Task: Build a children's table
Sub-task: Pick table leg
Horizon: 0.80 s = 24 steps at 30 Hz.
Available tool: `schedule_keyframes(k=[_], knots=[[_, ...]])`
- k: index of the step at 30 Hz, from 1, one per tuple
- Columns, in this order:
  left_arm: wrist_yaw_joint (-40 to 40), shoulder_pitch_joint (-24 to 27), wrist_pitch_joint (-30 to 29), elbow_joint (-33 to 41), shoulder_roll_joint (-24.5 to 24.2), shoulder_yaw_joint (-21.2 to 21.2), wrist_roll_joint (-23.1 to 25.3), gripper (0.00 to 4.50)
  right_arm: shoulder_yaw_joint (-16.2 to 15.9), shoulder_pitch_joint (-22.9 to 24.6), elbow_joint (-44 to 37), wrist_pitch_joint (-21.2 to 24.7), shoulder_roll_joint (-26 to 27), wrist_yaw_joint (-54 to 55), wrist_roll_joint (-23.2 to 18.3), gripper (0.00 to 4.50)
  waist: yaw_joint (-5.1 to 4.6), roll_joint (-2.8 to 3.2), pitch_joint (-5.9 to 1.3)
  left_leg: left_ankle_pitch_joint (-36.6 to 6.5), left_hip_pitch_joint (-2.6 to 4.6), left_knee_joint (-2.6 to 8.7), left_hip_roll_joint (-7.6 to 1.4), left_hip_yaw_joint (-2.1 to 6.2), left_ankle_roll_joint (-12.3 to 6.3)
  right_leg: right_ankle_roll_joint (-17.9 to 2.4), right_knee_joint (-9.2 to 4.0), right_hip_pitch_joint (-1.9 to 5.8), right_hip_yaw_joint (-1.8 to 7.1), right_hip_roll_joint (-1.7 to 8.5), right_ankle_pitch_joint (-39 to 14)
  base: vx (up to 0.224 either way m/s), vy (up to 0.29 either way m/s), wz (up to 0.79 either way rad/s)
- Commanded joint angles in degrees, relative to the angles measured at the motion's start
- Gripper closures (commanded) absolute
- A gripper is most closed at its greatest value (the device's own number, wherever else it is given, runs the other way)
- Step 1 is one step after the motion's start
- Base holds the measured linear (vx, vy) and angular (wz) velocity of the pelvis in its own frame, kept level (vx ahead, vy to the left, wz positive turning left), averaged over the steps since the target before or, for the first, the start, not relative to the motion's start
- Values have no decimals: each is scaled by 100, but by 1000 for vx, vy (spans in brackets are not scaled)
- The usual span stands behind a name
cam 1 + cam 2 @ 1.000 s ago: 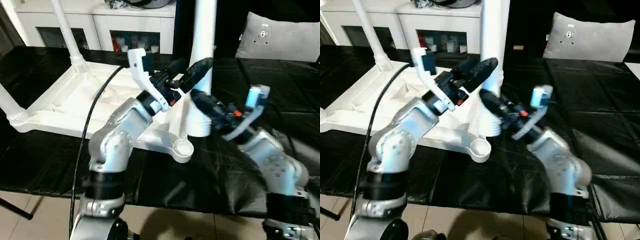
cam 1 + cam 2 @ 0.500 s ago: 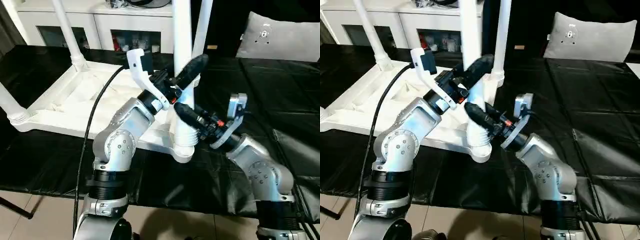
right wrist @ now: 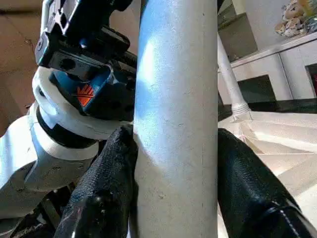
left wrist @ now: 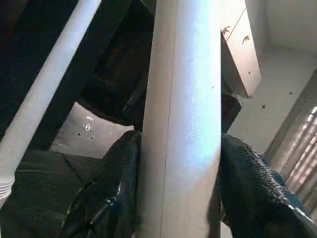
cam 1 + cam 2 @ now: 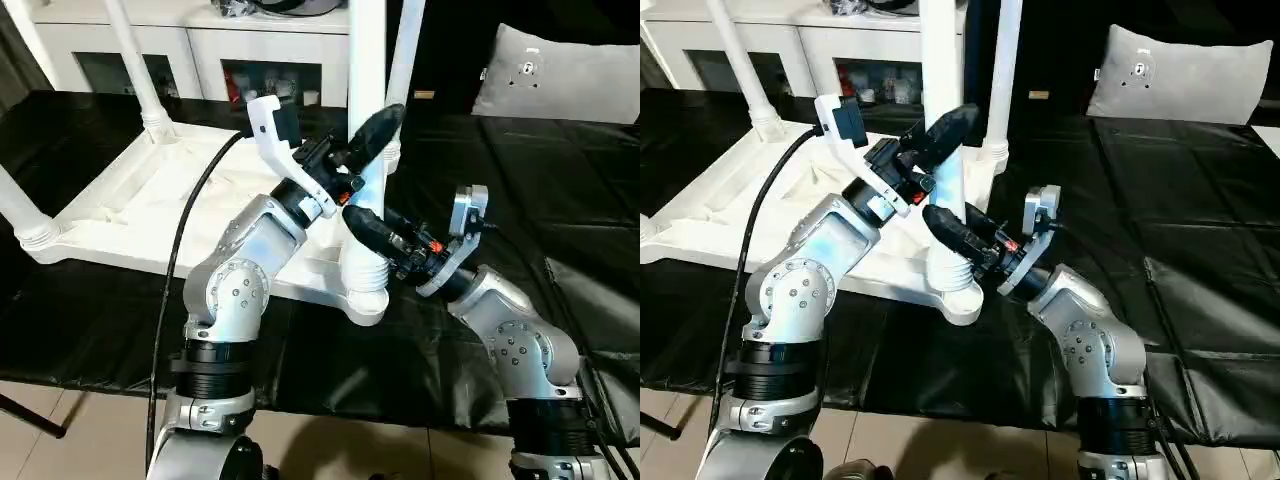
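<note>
The white table top (image 5: 150, 200) lies upside down on the black-covered bench. Three legs stand in its far left (image 5: 135, 60), near left (image 5: 20, 215) and far right (image 5: 405, 50) corners. A fourth leg (image 5: 366, 60) stands upright with its ribbed foot in the near right corner socket (image 5: 365, 300). My left gripper (image 5: 368, 135) is shut on this leg higher up; in the left wrist view the leg (image 4: 181, 124) sits between both black fingers (image 4: 119, 198). My right gripper (image 5: 362, 225) is shut on the same leg (image 3: 176, 124) lower down, fingers (image 3: 247, 183) pressed against its sides.
A white cabinet (image 5: 200, 50) runs along the back. A grey cushion (image 5: 560, 70) lies at the back right on the black cover (image 5: 520, 160). A black cable (image 5: 180, 230) hangs along my left arm over the table top.
My right gripper brought the leg leftwards from beside the corner onto the near right socket and stood it upright. My left gripper's fingers closed around the leg.
</note>
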State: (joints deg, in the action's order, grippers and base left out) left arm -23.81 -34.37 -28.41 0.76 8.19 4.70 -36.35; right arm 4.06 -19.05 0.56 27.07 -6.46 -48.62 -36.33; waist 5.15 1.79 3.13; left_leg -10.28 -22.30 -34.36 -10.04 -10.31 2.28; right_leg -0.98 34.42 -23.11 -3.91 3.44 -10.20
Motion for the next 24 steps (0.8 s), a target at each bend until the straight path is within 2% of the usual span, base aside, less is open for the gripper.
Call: schedule_keyframes(k=[1, 9, 13, 15, 19, 20, 22, 24], knots=[[-28, -115, 16, -4, 72, -80, -72, 244, -59, -58, 40, 4, -23, 52, 60, 260, 13, -67, -403, -765, 76, 359, -297, 124, -317, -826, -459, 317, 264, 473, -1403, 0, 0, 0], [44, -108, 38, -53, 77, -40, -65, 265, -75, -89, 84, -94, -76, 44, 112, 261, 12, -81, -409, -726, 75, 355, -301, 124, -329, -850, -444, 318, 265, 471, -1330, 0, 0, 0], [125, -151, 68, -110, 46, 36, -46, 266, -188, -157, 161, -330, -88, 184, 403, 261, 13, -79, -409, -707, 73, 350, -297, 122, -334, -860, -442, 317, 263, 475, -1330, 0, 0, 0], [156, -200, 84, -166, -17, 61, 17, 267, -216, -216, 231, -299, -100, 260, 473, 191, -1, -81, -404, -725, 70, 353, -285, 123, -322, -842, -446, 316, 259, 464, -1387, 0, 0, 0], [179, -293, 106, -309, -195, 78, 171, 267, -205, -251, 214, -226, -232, 99, 397, 168, 16, -69, -409, -736, 100, 352, -301, 126, -298, -815, -444, 305, 266, 464, -1364, 0, 0, 0], [153, -345, 127, -386, -272, 102, 203, 268, -145, -279, 190, -117, -355, -25, 283, 149, 10, -89, -410, -728, 86, 351, -295, 124, -311, -830, -436, 317, 263, 457, -1310, 0, 0, 0], [102, -394, 154, -454, -345, 116, 227, 268, -42, -336, 174, -1, -483, -119, 151, 144, 23, -80, -412, -695, 93, 345, -291, 123, -343, -851, -425, 321, 265, 457, -1239, 0, 0, 0], [13, -427, 186, -495, -402, 101, 252, 268, -8, -428, 202, 108, -657, -185, 109, 129, 29, -106, -420, -630, 80, 335, -289, 121, -373, -871, -411, 331, 266, 468, -1181, 0, 0, 0]])
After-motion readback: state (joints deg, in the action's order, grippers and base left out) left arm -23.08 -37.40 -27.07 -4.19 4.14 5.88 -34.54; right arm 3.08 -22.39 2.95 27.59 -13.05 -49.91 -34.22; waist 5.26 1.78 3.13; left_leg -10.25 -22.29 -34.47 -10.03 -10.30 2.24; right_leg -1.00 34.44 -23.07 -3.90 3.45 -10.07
